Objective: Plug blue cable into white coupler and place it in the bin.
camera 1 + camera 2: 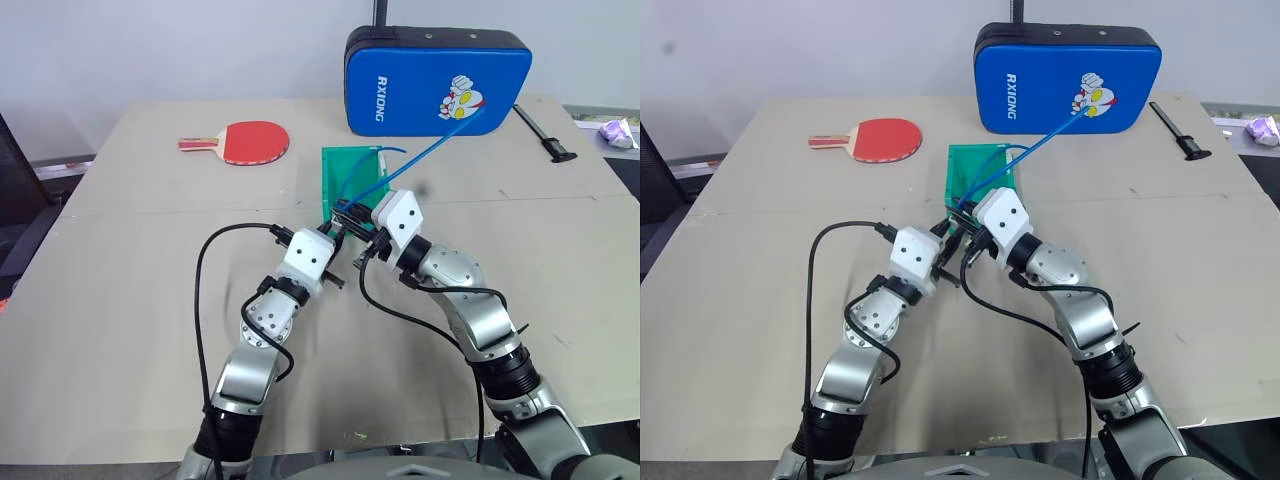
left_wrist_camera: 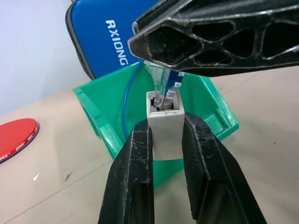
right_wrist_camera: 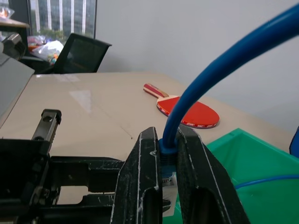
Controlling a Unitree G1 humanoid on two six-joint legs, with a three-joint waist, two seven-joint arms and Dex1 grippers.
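At frame centre, before the bin [image 1: 335,180], left gripper [image 2: 166,140] clamps the white coupler [image 2: 165,130]; right gripper [image 3: 169,154] pinches the blue cable [image 3: 219,60], plug entering the socket.

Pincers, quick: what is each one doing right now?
Left pincer: shut on the white coupler.
Right pincer: shut on the blue cable, just behind its plug.

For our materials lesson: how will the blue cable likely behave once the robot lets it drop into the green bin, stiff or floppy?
Probably springy rather than limp: the blue cable arcs through the air from the right gripper without sagging. Its far end reaches out beyond the bin, so it may spring up over the low walls. It looks thin and light.
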